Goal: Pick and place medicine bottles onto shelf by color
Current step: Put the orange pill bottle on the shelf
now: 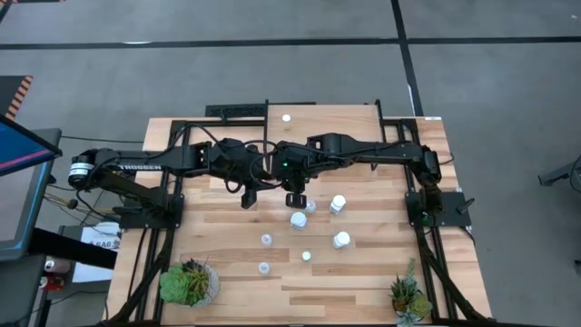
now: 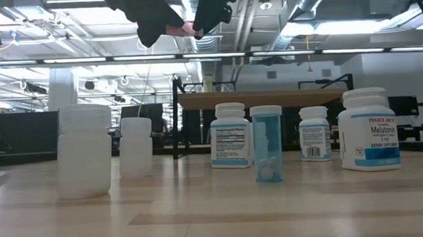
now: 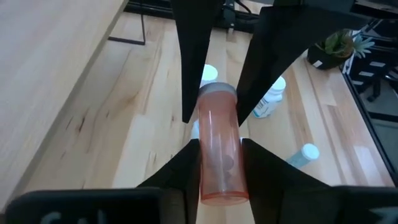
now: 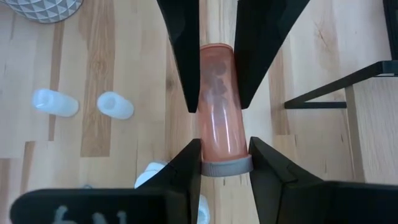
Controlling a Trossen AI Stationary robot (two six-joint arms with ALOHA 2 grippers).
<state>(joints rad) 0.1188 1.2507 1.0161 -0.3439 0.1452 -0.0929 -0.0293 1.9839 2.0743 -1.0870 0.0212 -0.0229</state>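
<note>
Currently both my hands meet mid-air over the wood-plank surface [image 1: 363, 272], clamped on one orange bottle [image 3: 219, 149]. My left hand [image 3: 216, 158] grips it near the base; my right hand [image 4: 225, 163] pinches it at the grey cap end. It's a clear orange cylinder lying sideways between the two pairs of fingers, pills visible inside.

Count on the surface from overhead: seven small bottles, plus one more on the shelf [image 1: 327, 116] at the far edge. Low view shows six: two frosted white plastic ones, three white labelled ones, one pale blue bottle [image 2: 267, 144] with tablets inside. All round, white caps.

The shelf is a light-wood board on thin black legs. Two potted plants sit at the near corners, a round one [image 1: 186, 282] and a spiky one [image 1: 408, 298].
</note>
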